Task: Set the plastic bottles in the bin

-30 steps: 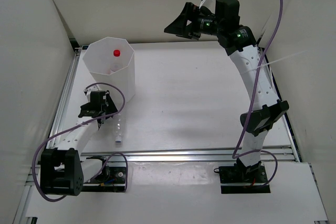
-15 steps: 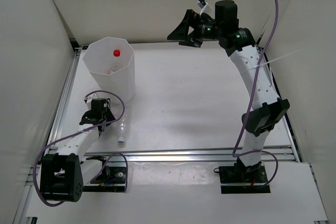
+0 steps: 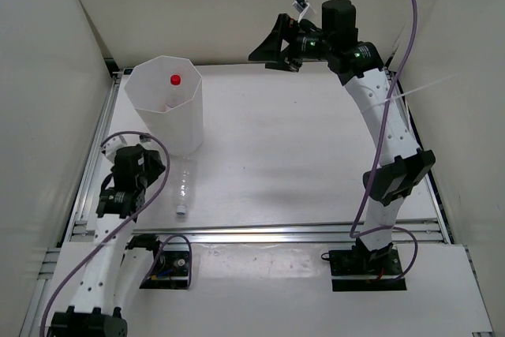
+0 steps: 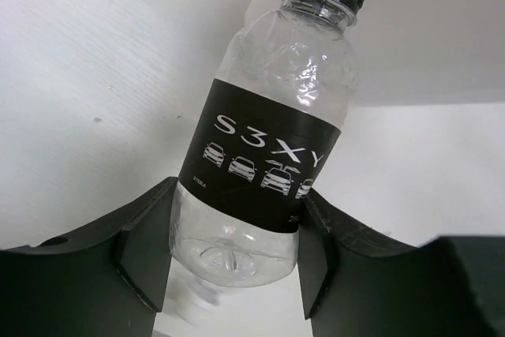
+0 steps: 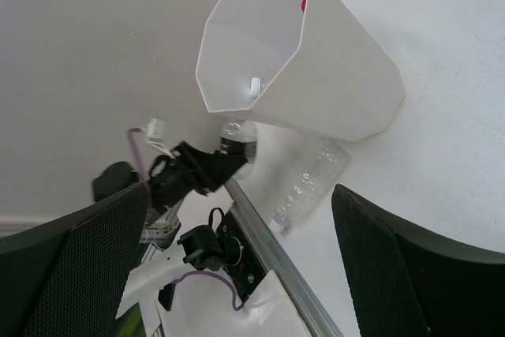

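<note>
Left gripper [image 4: 233, 246] is drawing back and lifting, pinching the black-capped bottle [image 4: 268, 155]. The carry is beginning, and it is needing a swing over the bin [image 3: 181, 125]. Right gripper [image 5: 245, 266] is hanging spread.

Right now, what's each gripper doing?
Left gripper: closed on the black-capped bottle.
Right gripper: open, holding nothing.

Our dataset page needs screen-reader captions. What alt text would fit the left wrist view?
A clear plastic bottle with a black cap and a black label reading S3XY sits clamped between the two black fingers of the left gripper, its cap tilted up and away from the camera. Behind it is a plain white background.
</note>
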You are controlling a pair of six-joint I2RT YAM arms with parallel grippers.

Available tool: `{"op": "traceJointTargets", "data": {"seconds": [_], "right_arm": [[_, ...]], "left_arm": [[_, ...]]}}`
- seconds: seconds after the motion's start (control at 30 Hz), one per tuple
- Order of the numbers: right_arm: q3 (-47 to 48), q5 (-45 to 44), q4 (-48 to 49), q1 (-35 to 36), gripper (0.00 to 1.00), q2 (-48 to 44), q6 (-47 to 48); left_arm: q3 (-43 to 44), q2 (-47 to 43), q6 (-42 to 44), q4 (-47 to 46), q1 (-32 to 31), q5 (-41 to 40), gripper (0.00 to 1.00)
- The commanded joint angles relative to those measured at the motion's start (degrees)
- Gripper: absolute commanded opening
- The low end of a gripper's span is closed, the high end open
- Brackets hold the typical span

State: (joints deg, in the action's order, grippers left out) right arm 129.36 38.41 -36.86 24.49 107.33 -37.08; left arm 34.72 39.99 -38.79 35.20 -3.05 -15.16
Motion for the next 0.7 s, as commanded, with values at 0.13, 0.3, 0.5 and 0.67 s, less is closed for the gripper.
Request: {"op": "traceJointTargets", "data": {"seconds": [0.13, 0.3, 0.5, 0.67], "right_arm": [[-2.6, 7.0, 0.4, 0.8, 1.0, -0.7, 0.9], [-2.6, 8.7, 0.4, 0.8, 1.0, 0.5, 0.3], [-1.4, 11.2, 0.9, 1.4, 1.0, 1.7, -0.2], [-0.8, 12.5, 1.4, 1.4, 1.0, 2.4, -0.2]], "left_arm": [[25.4, -0.5, -5.3, 14.2, 0.3, -6.9, 0.22], [42.3, 11.7, -3.1, 9.0, 0.3, -0.6, 0.22], [56.6, 29.2, -2.5, 6.4, 0.3, 6.9, 0.22], [61.9, 36.7, -2.5, 6.4, -0.2, 12.4, 0.39]]}}
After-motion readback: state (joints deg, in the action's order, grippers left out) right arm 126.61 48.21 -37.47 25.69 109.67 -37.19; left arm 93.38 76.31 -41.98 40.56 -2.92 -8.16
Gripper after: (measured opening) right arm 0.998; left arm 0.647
